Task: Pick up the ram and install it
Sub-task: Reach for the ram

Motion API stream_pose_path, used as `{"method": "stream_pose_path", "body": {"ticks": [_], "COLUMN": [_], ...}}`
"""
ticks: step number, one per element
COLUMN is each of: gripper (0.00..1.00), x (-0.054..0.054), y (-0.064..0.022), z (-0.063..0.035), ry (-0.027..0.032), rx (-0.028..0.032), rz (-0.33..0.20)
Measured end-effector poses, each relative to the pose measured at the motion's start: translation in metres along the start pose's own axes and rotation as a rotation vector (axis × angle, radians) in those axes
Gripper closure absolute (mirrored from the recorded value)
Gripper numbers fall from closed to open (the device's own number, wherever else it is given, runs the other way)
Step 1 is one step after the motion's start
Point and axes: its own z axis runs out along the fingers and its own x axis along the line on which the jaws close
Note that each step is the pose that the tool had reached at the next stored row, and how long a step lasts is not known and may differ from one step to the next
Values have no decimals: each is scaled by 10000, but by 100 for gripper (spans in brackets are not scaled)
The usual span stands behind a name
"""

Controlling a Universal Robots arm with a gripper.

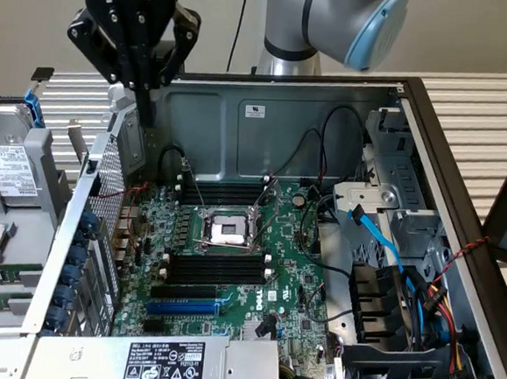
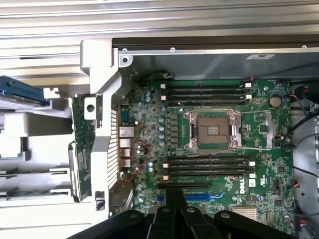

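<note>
Tool (image 1: pixel 145 111) is being held clenched in the exterior view, fingers pointing down, above the open case (image 1: pixel 240 136) at its corner on the exterior view's left, over the perforated panel (image 1: pixel 104 187). Inside, the motherboard (image 1: pixel 290 280) is being shown with black slots (image 1: pixel 216 268) on both sides of the socket (image 1: pixel 230 232).

In the wrist view, the tool is being seen pressed shut over the motherboard. The ram (image 2: pixel 82 149) is being shown outside the case, lying along the panel's outer side, well apart from the tool.
</note>
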Motion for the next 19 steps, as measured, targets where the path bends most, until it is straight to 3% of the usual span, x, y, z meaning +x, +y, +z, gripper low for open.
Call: {"method": "stream_pose_path", "body": {"ticks": [11, 19], "gripper": [90, 90], "x": [502, 852], "y": [27, 87], "z": [48, 138], "ry": [1, 1], "rx": [0, -1], "rz": [-1, -1]}}
